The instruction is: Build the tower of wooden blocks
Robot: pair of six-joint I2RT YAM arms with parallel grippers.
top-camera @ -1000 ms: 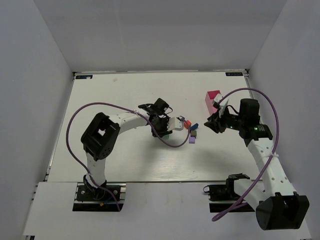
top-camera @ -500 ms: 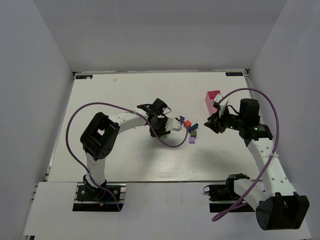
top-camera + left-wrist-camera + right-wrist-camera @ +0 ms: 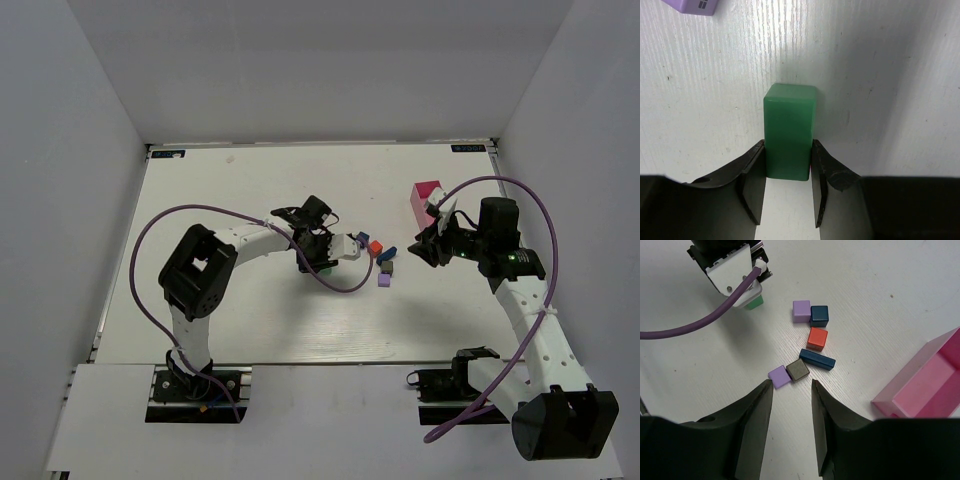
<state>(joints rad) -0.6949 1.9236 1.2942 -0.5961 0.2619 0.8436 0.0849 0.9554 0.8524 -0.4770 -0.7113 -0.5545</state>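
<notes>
In the top external view no tower is to be seen: the small blocks [image 3: 383, 265] are spread in a single layer on the white table [image 3: 250, 320], near the middle, with nothing stacked. By this judgement the whole stacking is left to do. The pink tray [image 3: 428, 197] is set apart, toward the far right. The left arm is stretched toward the middle, its left gripper [image 3: 335, 255] pointed down just left of the blocks. The right arm is bent inward, and the right gripper [image 3: 420, 248] is held just right of them.

In the left wrist view a green oblong block [image 3: 790, 115] is clamped between the two fingers, one long side against each pad. Whether its far end touches the table cannot be told.

In the right wrist view the right gripper [image 3: 791, 384] is spread moderately wide with nothing in it. Beyond it, two purple cubes, a dark blue cube [image 3: 819, 315], a red-orange cube [image 3: 817, 338], a dark blue bar [image 3: 817, 359] and a brown cube [image 3: 798, 370] are laid flat, some touching.
</notes>
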